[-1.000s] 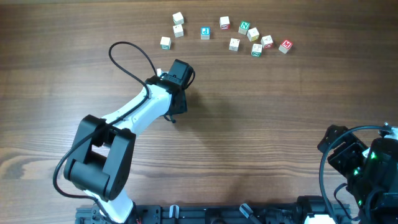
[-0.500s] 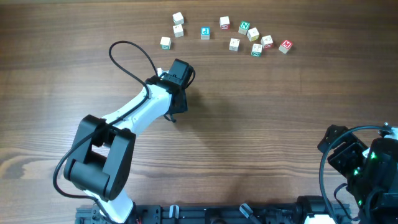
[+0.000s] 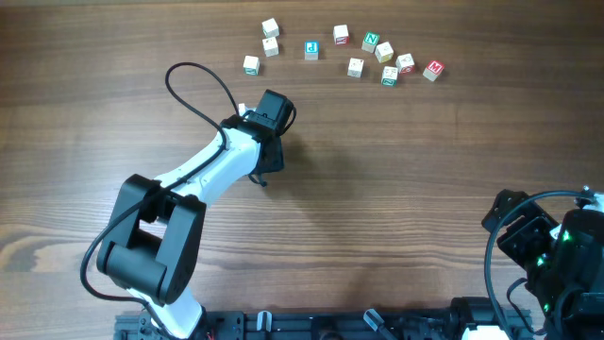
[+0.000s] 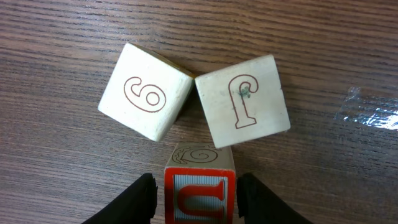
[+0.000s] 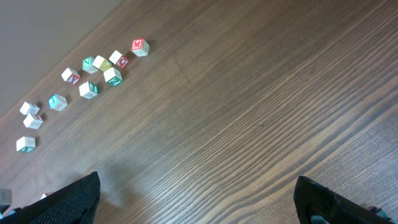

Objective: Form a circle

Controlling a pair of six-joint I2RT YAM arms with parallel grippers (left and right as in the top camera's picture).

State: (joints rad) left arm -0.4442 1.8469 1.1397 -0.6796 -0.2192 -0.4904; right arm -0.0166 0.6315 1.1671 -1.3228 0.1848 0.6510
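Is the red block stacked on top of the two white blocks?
No, the red block sits on the table just beside the two white blocks, between the fingers of the left gripper.

Overhead top-down; right wrist oblique; share scattered cubes (image 3: 355,67).

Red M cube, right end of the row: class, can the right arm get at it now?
Probably yes: only bare table lies between the open right end effector and the red M cube; reach itself unproven.

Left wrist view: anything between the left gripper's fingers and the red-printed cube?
Nothing visible. The red-printed cube sits between the fingers of the left gripper; the 6 cube and f cube lie beyond it.
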